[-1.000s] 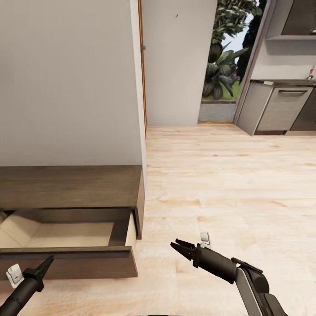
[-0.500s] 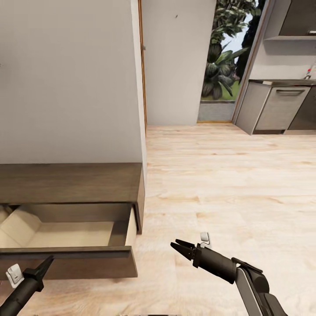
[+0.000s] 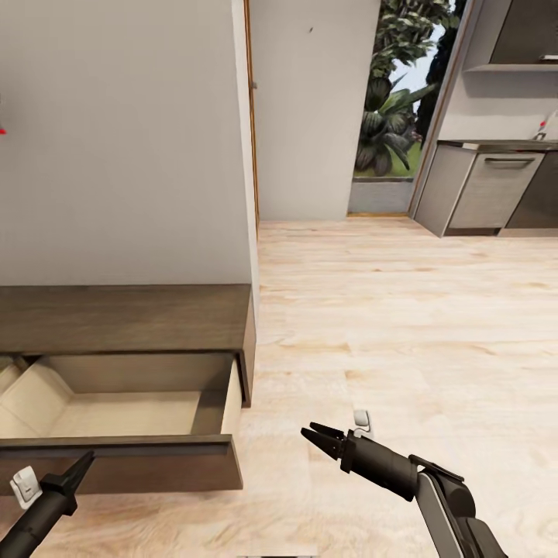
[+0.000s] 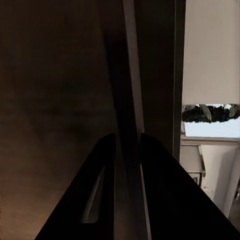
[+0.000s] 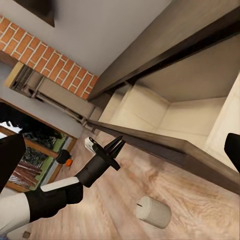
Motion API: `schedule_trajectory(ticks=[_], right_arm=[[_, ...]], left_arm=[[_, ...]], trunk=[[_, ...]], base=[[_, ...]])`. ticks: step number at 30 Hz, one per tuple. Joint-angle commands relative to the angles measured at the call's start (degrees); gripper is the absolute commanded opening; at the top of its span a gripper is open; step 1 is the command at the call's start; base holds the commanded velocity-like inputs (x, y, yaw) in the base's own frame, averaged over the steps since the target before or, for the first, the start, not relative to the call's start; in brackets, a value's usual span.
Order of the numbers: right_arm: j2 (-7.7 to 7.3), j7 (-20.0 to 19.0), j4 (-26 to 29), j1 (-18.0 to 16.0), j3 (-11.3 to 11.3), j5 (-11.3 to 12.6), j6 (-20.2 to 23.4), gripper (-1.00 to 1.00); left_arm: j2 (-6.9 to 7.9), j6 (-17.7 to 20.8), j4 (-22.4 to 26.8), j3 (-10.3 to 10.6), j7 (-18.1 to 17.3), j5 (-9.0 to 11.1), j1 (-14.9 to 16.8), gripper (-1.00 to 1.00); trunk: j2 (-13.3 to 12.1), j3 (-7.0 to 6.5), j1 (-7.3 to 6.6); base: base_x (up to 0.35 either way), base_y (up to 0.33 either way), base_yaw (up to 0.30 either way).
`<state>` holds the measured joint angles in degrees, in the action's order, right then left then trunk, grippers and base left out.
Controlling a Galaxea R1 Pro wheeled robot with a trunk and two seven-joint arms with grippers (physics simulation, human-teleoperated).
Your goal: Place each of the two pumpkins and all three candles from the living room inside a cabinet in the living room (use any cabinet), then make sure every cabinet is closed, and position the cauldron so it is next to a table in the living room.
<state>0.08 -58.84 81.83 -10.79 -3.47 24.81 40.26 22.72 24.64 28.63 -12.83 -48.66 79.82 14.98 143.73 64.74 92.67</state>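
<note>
The dark brown cabinet [image 3: 124, 325] stands against the wall at left, its drawer [image 3: 132, 415] pulled out and showing a bare pale inside. My left gripper [image 3: 87, 457] sits at the drawer front [image 3: 170, 465], fingers closed narrowly around its edge [image 4: 129, 145]. My right gripper [image 3: 308, 428] hovers open over the floor right of the drawer. In the right wrist view, one cream candle [image 5: 152, 211] lies on its side on the floor below the drawer, near the left gripper [image 5: 107, 144]. A small orange pumpkin [image 5: 68, 162] sits far off. The cauldron shows beside it; the table is out of view.
The white wall corner [image 3: 244, 155] rises right behind the cabinet. Pale wood floor [image 3: 403, 325] stretches to the right toward grey kitchen units [image 3: 496, 194] and a doorway with plants [image 3: 387, 116]. A brick wall [image 5: 45, 55] appears in the right wrist view.
The cabinet body and wall have drawn away from me while the drawer front stayed at my left gripper, so the drawer stands further out. Both grippers keep their place in the picture.
</note>
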Motion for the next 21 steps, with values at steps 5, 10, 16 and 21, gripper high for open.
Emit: schedule_trajectory(ticks=[5,10,16,21], right_arm=[[0.01,-0.05,-0.06,-0.02,-0.04,0.24,0.35,1.00],[0.01,-0.05,-0.01,-0.02,-0.04,0.24,0.35,1.00],[0.01,-0.05,-0.05,-0.02,-0.04,0.24,0.35,1.00],[0.01,-0.05,-0.01,-0.02,-0.04,0.24,0.35,1.00]], left_arm=[[0.05,-0.12,-4.37,-4.13,0.32,0.60,0.00,-1.00],[-0.02,-0.12,-4.37,-4.13,0.32,0.60,0.00,-1.00],[0.03,-0.12,-4.37,-4.13,0.31,0.60,0.01,-1.00],[0.04,-0.12,-4.37,-4.13,0.32,0.60,0.02,-1.00]], trunk=[[0.02,0.05,-0.02],[0.02,0.05,-0.02],[0.02,0.05,-0.02],[0.02,0.05,-0.02]], base=[[-0.106,0.000,0.000],[-0.110,0.000,0.000],[-0.042,0.000,0.000],[-0.084,0.000,0.000]])
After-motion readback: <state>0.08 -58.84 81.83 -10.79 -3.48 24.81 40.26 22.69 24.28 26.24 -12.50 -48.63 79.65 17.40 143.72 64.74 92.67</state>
